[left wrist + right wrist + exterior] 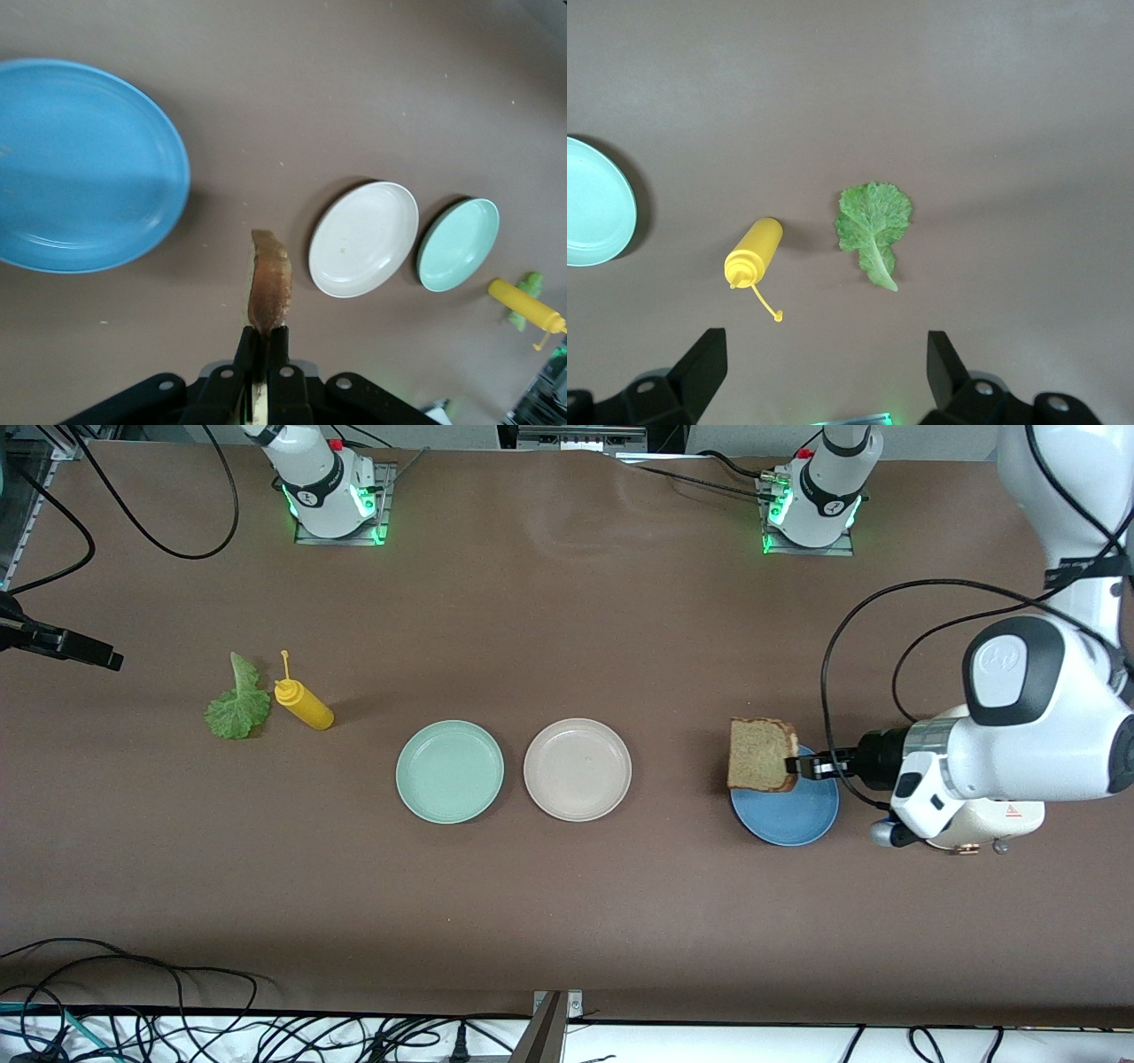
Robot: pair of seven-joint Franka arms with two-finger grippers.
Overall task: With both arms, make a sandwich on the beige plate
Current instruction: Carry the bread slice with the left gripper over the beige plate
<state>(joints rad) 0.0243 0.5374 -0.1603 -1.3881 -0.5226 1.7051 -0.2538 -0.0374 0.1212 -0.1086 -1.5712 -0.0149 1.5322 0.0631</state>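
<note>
My left gripper is shut on one edge of a brown bread slice and holds it in the air over the rim of the blue plate. In the left wrist view the slice shows edge-on, sticking out from the closed fingertips. The beige plate lies bare at the table's middle, toward the right arm's end from the bread, and shows in the left wrist view too. A green lettuce leaf lies flat near the right arm's end. My right gripper hangs open high over the leaf, holding nothing.
A mint-green plate sits beside the beige one. A yellow squeeze bottle lies on its side next to the lettuce. My black right gripper juts in at the right arm's end of the table. Cables run along the table's near edge.
</note>
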